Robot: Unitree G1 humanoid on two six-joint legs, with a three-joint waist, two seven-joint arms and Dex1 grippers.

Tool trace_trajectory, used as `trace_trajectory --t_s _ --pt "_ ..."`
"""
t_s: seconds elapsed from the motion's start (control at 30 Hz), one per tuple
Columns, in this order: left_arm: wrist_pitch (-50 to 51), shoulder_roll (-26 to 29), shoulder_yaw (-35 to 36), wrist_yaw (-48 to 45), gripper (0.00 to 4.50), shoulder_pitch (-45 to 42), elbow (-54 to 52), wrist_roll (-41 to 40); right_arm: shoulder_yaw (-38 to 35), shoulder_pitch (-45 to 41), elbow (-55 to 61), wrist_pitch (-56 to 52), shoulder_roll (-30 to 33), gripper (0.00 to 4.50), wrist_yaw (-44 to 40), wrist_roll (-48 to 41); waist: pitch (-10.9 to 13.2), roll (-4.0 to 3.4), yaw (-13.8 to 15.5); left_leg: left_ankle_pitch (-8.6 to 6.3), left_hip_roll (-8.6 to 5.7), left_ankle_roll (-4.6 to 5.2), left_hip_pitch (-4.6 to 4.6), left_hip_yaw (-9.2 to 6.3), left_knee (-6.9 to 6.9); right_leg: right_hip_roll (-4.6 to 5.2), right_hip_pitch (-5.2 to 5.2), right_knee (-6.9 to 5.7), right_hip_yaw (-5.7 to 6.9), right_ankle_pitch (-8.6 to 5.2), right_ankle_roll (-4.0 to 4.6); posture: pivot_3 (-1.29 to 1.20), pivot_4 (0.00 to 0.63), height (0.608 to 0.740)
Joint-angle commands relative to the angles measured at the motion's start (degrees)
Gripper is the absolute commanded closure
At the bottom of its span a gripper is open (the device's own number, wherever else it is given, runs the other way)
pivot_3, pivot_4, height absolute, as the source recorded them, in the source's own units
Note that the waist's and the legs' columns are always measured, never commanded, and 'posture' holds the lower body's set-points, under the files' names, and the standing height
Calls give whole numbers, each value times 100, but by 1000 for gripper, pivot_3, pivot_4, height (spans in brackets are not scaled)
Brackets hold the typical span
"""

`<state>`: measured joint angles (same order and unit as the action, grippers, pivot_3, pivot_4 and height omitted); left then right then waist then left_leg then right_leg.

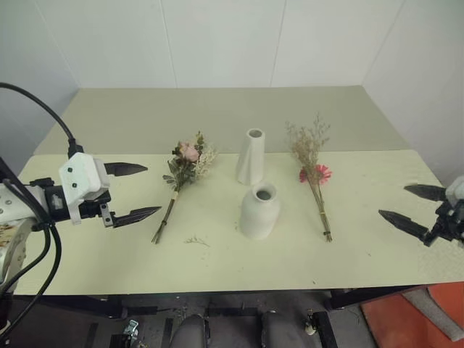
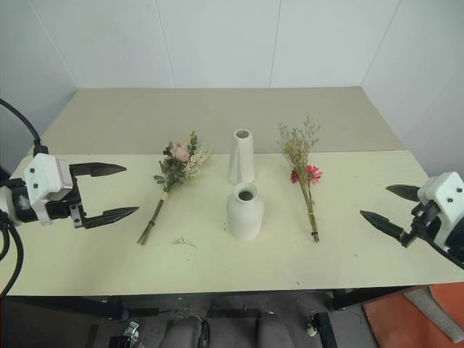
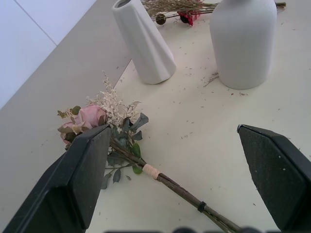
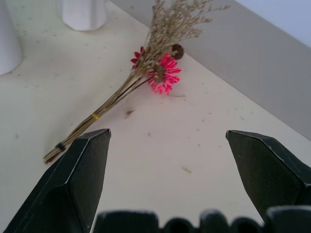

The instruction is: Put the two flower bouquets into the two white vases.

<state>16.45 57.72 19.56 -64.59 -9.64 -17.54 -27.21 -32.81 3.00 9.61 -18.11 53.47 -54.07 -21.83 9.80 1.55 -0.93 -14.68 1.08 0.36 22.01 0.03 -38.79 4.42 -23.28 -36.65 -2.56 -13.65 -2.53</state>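
Left gripper (image 1: 130, 193) and right gripper (image 2: 383, 208) are both hovering spread wide, gripping nothing, over the pale table (image 1: 217, 268) against white walls. Two vases are standing mid-table: round vase (image 1: 259, 210) in front, tall vase (image 1: 251, 156) just behind. Two bouquets are lying flat: rose bouquet (image 1: 183, 177) left of the vases, beige bouquet (image 1: 313, 170) right.
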Motion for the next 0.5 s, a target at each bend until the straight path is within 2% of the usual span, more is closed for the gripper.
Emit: trace_trajectory --t_s 0.03,0.27,0.33,0.43,0.5 --pt "-51 33 93 -4 0 -98 -35 -82 -135 -146 432 -155 -36 39 499 64 0 0 5 0 0 0 0 0 0 0 0 0 0 0 0 0 150 740" --pt "-29 29 91 3 0 -110 -62 -91 -68 -587 473 -982 182 39 655 -263 0 0 3 0 0 0 0 0 0 0 0 1 0 0 0 0 150 740" --pt "-16 -8 90 5 0 -131 -78 -149 -30 -850 562 -1542 210 39 851 -473 0 0 -1 0 0 0 0 0 0 0 0 1 0 0 1 0 150 740" --pt "-4 -62 28 -15 0 -168 -128 -217 380 -1304 718 -2391 366 39 1067 -633 0 0 -15 0 0 0 0 0 -1 1 0 0 -1 1 1 0 150 740" --pt "-12 -74 -106 -28 0 -250 -188 -219 1083 -1939 587 -3167 392 39 1465 -475 0 0 -40 0 2 0 1 -1 0 -1 -1 0 0 1 2 0 150 740"
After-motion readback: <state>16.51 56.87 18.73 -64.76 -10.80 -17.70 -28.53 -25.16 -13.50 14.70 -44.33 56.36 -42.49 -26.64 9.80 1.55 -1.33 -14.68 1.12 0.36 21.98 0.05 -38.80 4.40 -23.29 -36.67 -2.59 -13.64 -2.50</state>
